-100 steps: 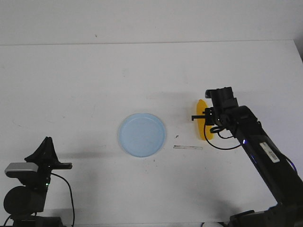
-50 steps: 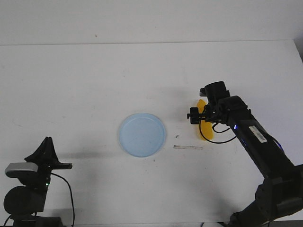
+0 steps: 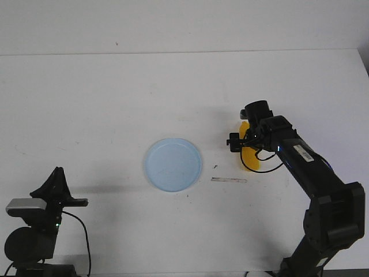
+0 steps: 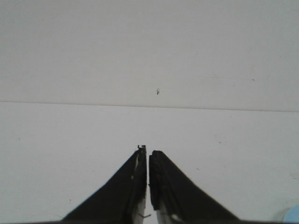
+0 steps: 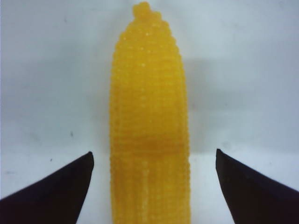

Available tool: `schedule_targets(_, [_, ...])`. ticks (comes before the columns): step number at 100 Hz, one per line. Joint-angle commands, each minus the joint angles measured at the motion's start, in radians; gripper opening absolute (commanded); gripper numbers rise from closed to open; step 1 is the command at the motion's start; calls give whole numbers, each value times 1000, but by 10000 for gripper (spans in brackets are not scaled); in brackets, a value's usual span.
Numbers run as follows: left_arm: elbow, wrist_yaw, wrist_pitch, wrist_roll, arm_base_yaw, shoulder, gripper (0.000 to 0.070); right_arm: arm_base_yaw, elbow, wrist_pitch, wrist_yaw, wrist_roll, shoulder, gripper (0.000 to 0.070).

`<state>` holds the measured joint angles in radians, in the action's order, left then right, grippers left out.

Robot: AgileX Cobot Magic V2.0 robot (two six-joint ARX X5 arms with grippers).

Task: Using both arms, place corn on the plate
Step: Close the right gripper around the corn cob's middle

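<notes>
The yellow corn lies on the white table to the right of the pale blue plate, apart from it. My right gripper hangs directly over the corn and hides its middle. In the right wrist view the corn runs lengthwise between the two fingertips, with a gap on each side. The right gripper is open and straddles it without touching. My left gripper rests at the near left, far from the plate. It is shut and empty in the left wrist view.
A thin grey strip lies on the table just in front of the corn, between it and the plate. A sliver of the plate shows at the edge of the left wrist view. The table's far edge meets a plain wall.
My right arm has swung its wrist over the corn and turned more upright, the gripper shifting slightly left above the cob. The left arm, corn and plate have not moved.
</notes>
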<state>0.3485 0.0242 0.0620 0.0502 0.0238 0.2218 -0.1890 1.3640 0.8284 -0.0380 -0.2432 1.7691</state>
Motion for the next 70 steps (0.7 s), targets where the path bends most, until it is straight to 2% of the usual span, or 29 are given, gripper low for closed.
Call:
schedule_targets(1, [11, 2, 14, -9, 0, -1, 2, -1, 16, -6, -4, 5, 34, 578])
schedule_targets(28, [11, 3, 14, -9, 0, -1, 2, -2, 16, -19, -4, 1, 68, 432])
schedule_targets(41, [11, 3, 14, -9, 0, -1, 2, -2, 16, -21, -4, -3, 78, 251])
schedule_targets(70, [11, 3, 14, -9, 0, -1, 2, -5, 25, -16, -3, -3, 53, 249])
